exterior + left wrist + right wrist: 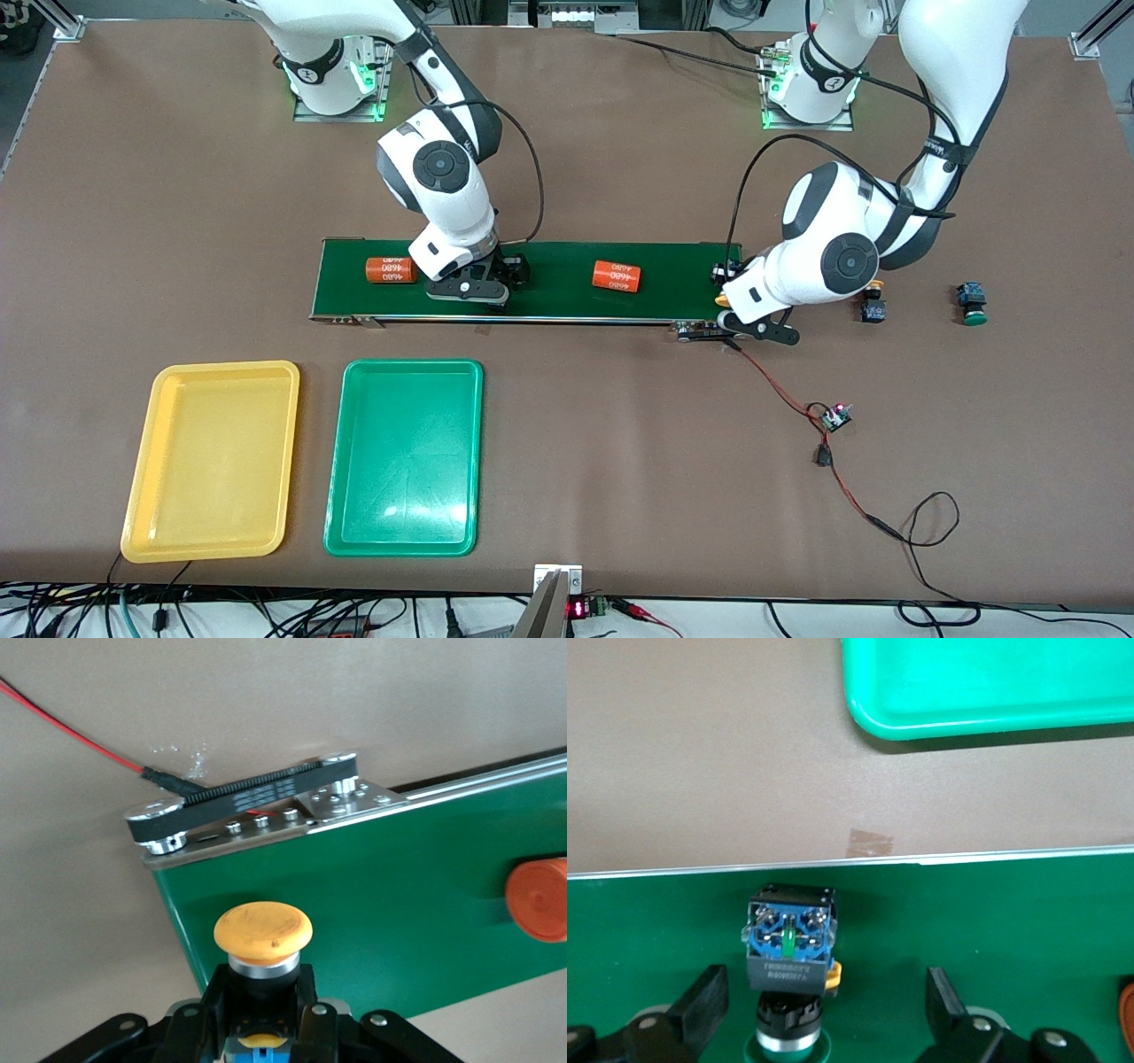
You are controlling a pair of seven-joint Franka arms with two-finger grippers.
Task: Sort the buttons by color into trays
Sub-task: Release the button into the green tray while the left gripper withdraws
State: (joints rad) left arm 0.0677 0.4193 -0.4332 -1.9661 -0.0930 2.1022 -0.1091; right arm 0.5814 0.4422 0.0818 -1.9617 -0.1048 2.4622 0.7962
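Both trays are empty, so the sorting looks barely begun, and the belt [532, 282] serves as landmark for everything else. The left gripper [257, 1014] hangs over the belt's end nearest the left arm, clenched on the black body of a yellow button [263, 932] whose smooth domed cap sits on a bright metal collar. The right gripper [824, 1001] is over the belt's other half, fingers [700, 997] spread wide either side of a green button [790, 952] that lies on the belt with its blue terminal block showing and its green cap toward the camera; nothing is grasped there. I judge the step in hand to be a pick by the right arm: the next move calls for lowering squarely around the blocky body and closing, then carrying it to the green tray [405, 456], which lies nearer the front camera than the belt. The yellow tray [214, 461] sits beside that one, farther toward the right arm's end. The belt is flat matte green fabric in a metal frame, carrying two orange cylinders [391, 269]. Two more buttons, one yellow [873, 306] and one green [972, 304], rest off the belt's left-arm end. The trays are glossy, shallow, round-cornered plastic.
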